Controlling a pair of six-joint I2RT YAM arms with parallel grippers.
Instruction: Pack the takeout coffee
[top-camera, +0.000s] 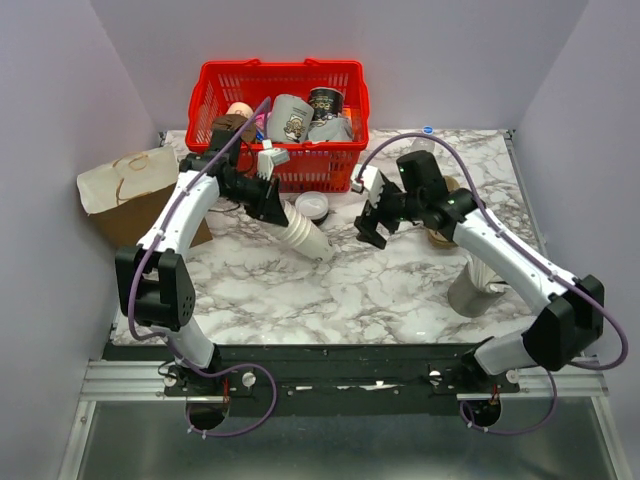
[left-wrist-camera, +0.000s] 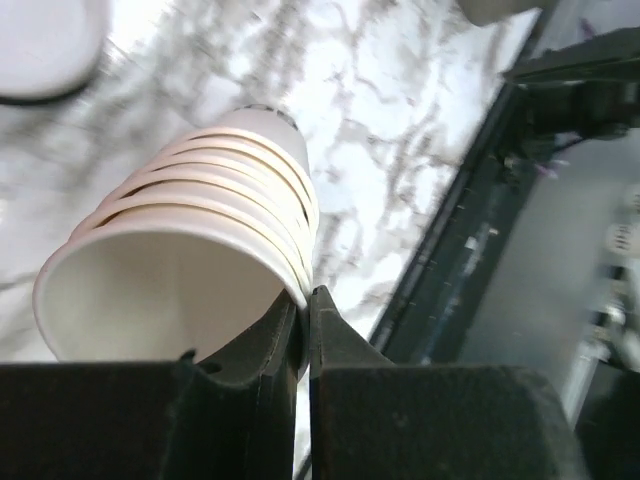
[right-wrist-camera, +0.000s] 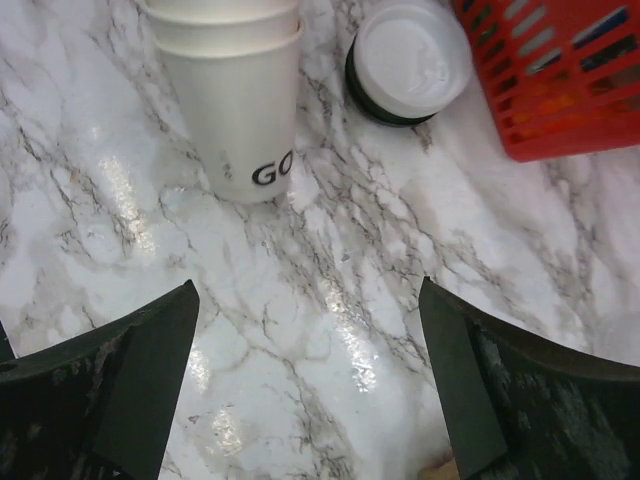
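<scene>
left fingers grip the tilted cup stack near the red basket.

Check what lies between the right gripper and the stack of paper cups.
Nothing: only bare marble tabletop separates the open right gripper from the cup stack, clearest in the right wrist view.

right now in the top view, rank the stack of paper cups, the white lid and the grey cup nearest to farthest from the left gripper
1. stack of paper cups, rim pinched in the left gripper
2. white lid, just right of it
3. grey cup, far right
</scene>
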